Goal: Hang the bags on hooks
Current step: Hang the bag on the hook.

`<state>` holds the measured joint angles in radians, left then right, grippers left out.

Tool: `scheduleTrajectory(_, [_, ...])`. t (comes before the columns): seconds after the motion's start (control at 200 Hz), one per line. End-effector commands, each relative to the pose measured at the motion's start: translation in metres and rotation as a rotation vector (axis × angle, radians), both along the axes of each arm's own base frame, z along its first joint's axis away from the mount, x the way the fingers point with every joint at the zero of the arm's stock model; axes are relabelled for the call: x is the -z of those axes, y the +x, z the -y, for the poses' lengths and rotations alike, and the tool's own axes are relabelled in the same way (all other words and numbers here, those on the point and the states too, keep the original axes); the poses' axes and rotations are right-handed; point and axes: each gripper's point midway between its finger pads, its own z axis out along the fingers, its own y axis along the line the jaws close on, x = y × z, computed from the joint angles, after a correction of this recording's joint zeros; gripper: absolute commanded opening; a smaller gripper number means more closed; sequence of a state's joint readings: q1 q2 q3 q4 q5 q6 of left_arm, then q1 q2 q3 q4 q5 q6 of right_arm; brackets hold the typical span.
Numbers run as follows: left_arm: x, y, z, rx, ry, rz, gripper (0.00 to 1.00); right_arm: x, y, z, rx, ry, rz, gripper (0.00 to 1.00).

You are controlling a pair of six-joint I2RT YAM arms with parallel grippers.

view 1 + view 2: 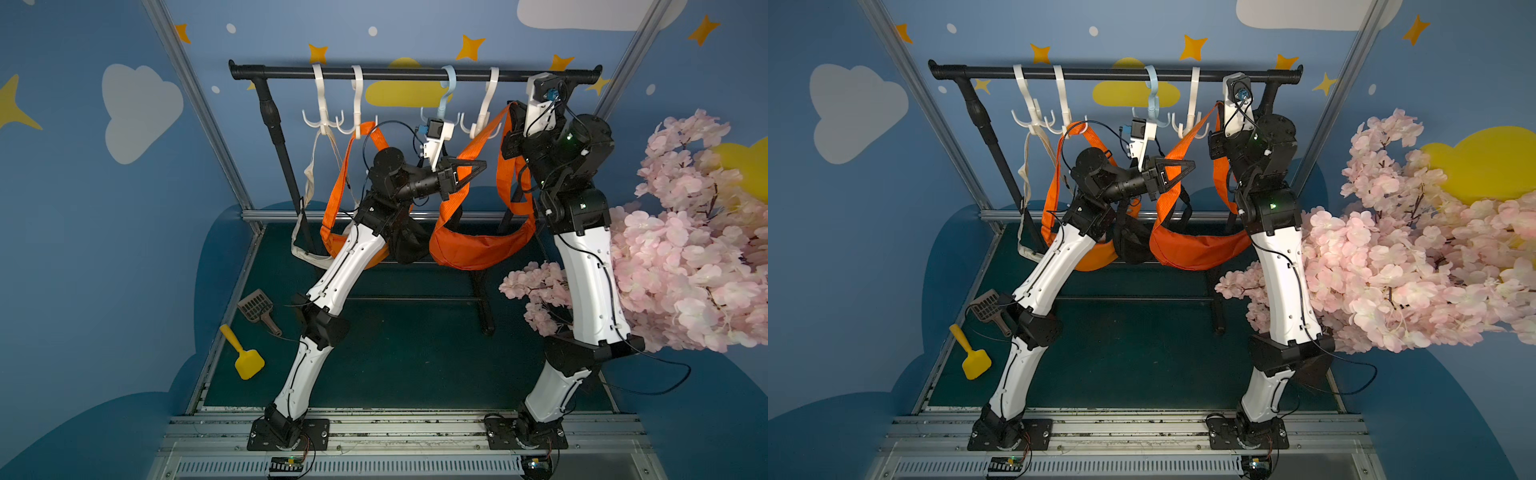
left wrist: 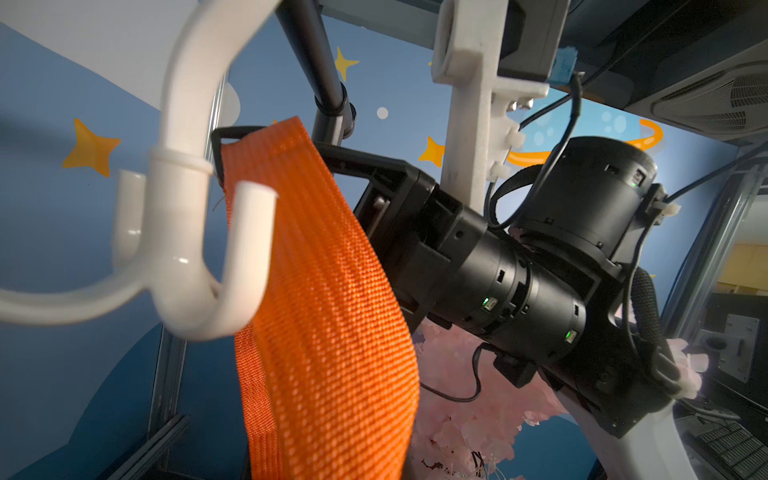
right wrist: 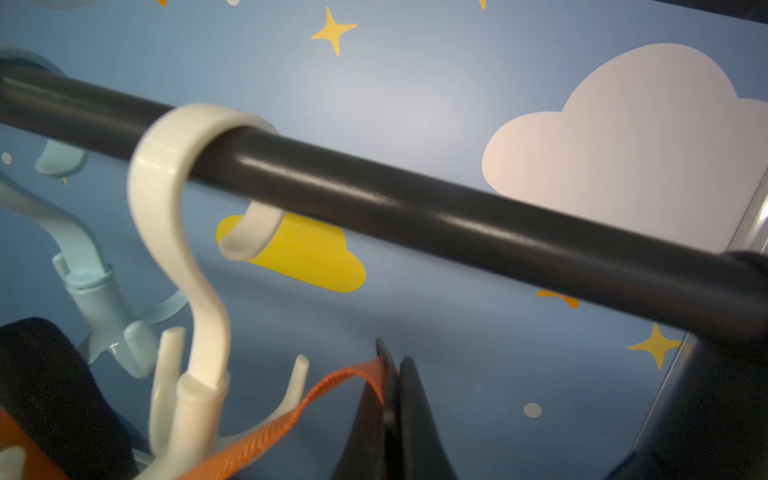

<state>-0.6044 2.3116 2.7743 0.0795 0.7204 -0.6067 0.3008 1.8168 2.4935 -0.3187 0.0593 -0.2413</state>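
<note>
No writing, label, brand or number could be read anywhere. The blue wall (image 1: 62, 249) carried only pictures, such as yellow stars (image 1: 318, 53) and pale clouds (image 1: 139, 108). The small printed marks on the black arm housings (image 2: 490, 303) were too tiny and blurred to make out.

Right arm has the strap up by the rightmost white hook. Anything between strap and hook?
Nothing visible. The right gripper pinches the orange strap, which runs right beside a prong of the white hook; no other object lies between.
</note>
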Motion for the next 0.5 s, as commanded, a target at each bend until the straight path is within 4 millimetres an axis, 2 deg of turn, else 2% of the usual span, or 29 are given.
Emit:
scheduleTrajectory(0.0, [-0.013, -0.004, -0.007, -0.005, -0.029, 0.057, 0.04, -0.023, -0.009, 0.010, -0.001, 0.038, 0.067, 0.00])
scheduleTrajectory(0.27, [-0.004, 0.001, -0.007, 0.004, -0.008, 0.024, 0.04, 0.008, 0.006, -0.005, -0.065, 0.007, -0.039, 0.00])
scheduleTrajectory(0.496, [-0.003, -0.001, -0.009, 0.027, -0.001, 0.022, 0.04, 0.036, 0.008, -0.013, -0.101, -0.001, -0.104, 0.00])
